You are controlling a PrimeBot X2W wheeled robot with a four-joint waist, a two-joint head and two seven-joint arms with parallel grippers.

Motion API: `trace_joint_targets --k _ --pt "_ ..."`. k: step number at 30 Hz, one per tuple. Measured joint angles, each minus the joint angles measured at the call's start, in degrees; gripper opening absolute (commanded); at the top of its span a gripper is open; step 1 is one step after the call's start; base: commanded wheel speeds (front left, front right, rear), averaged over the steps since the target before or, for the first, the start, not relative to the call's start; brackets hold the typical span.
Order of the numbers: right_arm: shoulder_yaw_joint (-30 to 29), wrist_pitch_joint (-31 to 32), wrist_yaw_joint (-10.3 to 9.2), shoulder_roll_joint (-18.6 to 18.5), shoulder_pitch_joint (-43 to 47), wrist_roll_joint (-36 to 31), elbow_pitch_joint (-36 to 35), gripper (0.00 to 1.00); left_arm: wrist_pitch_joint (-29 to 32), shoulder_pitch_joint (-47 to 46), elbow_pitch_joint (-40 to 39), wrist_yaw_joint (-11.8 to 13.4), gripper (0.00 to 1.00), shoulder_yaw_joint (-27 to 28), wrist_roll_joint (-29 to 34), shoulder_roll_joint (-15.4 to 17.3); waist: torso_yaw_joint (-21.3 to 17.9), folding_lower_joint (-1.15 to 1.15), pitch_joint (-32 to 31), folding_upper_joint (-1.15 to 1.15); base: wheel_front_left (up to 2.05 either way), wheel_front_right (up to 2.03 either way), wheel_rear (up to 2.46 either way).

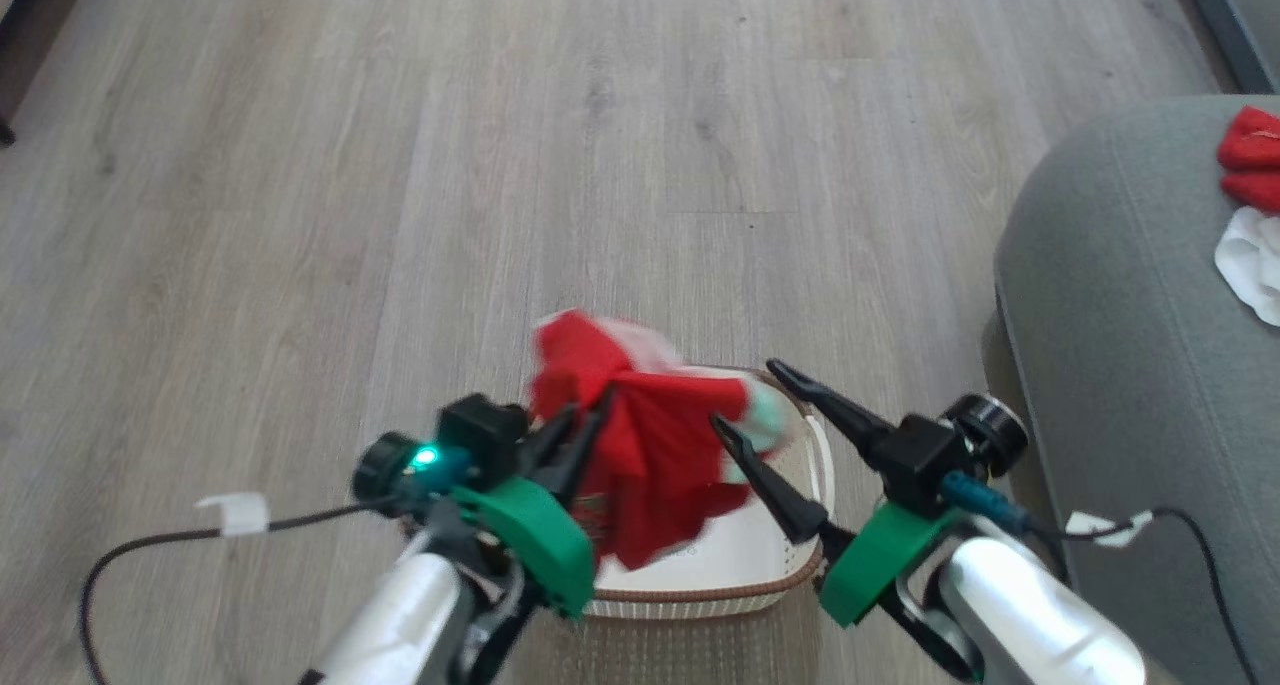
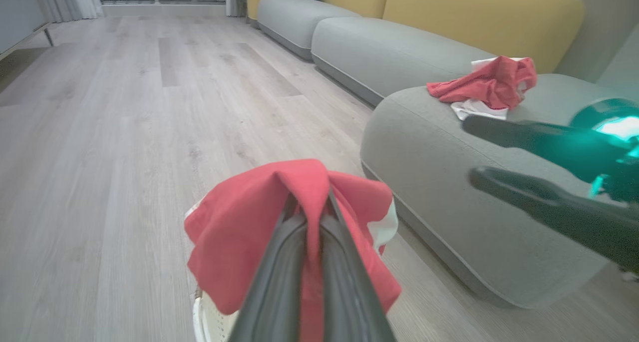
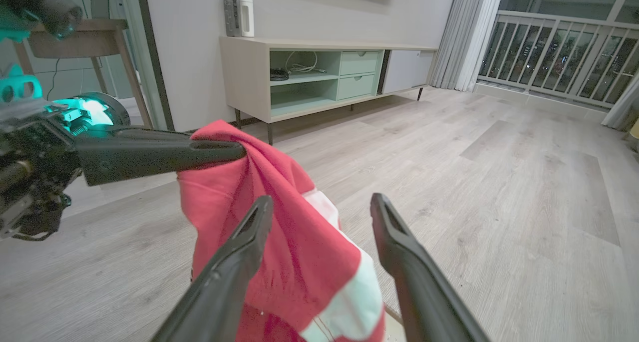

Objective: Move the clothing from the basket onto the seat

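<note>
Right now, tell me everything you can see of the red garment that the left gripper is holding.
The red garment is soft, bright red fabric with white bands. The left gripper is shut on a fold near its top, so it hangs in loose folds over the basket. Whether its lower edge touches the basket is unclear. The open right gripper stands close beside it.

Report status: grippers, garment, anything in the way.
Left gripper shut on red garment, hanging over the basket. Right gripper open, empty, beside it. Second garment already on the seat. Right gripper sits between red garment and seat.
</note>
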Motion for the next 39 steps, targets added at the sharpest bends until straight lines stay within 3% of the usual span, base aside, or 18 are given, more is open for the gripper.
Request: trace_joint_targets --k 13,14,16,17,20,22,23,24,25,31,39 --pt "6.26 0.0 0.0 -1.41 -3.63 5.83 3.67 1.0 4.09 -0.01 -11.77 -3.94 0.0 -9.55 -3.39 -1.41 1.47 0.0 -0.1 0.0 0.0 0.0 0.0" --pt "6.56 0.0 0.0 -1.41 -3.68 6.16 3.67 0.76 4.34 -0.01 -12.1 -3.97 0.0 -9.73 -3.83 -1.32 1.4 0.0 -0.08 0.0 0.0 0.0 0.0" --pt "7.09 0.0 0.0 -1.44 -3.86 7.01 3.66 0.04 4.53 -0.01 -12.27 -4.0 0.0 -10.0 -4.48 -1.07 1.27 0.0 -0.02 0.0 0.0 0.0 0.0" --pt "7.61 0.0 0.0 -1.55 -4.04 7.47 3.66 0.0 4.53 -0.01 -12.27 -4.01 0.0 -10.03 -4.49 -0.8 1.18 0.0 -0.01 0.0 0.0 0.0 0.0" --pt "8.37 0.0 0.0 -1.88 -4.6 8.46 3.65 0.0 4.36 0.0 -11.89 -3.94 0.0 -9.81 -4.48 -0.02 0.75 0.0 0.01 0.0 0.0 0.0 0.0" --pt "8.37 0.0 0.0 -2.09 -4.66 8.79 3.63 0.0 4.0 0.0 -11.67 -3.91 0.36 -9.67 -4.47 0.08 0.56 0.0 0.02 0.0 0.0 0.0 0.0" --pt "8.26 0.0 0.0 -2.31 -4.65 8.91 3.61 0.0 3.64 0.01 -11.4 -3.81 0.61 -9.55 -4.45 0.13 0.34 0.0 0.03 0.0 0.0 0.0 0.0" --pt "8.12 0.0 0.0 -2.61 -4.65 9.05 3.58 0.0 3.11 0.01 -11.03 -3.56 0.94 -9.37 -4.28 0.15 0.08 0.0 0.05 0.0 0.0 0.0 0.0" --pt "7.88 0.0 0.0 -2.9 -4.65 9.22 3.53 0.0 2.61 0.01 -10.68 -3.33 1.0 -9.24 -4.08 0.23 -0.22 0.0 0.06 0.0 0.0 0.0 0.0" --pt "4.52 0.0 0.0 -4.36 -4.66 9.18 2.46 0.0 -1.33 0.1 -6.61 -1.37 1.0 -8.54 -1.81 0.92 -3.78 0.0 0.18 0.0 0.0 0.0 0.0" --pt "-0.79 0.0 0.0 -5.79 -4.5 8.55 -0.91 0.0 -5.61 0.34 -2.44 -0.4 1.0 -8.01 -1.69 -0.44 -12.87 0.0 0.8 0.0 0.0 0.0 0.0"
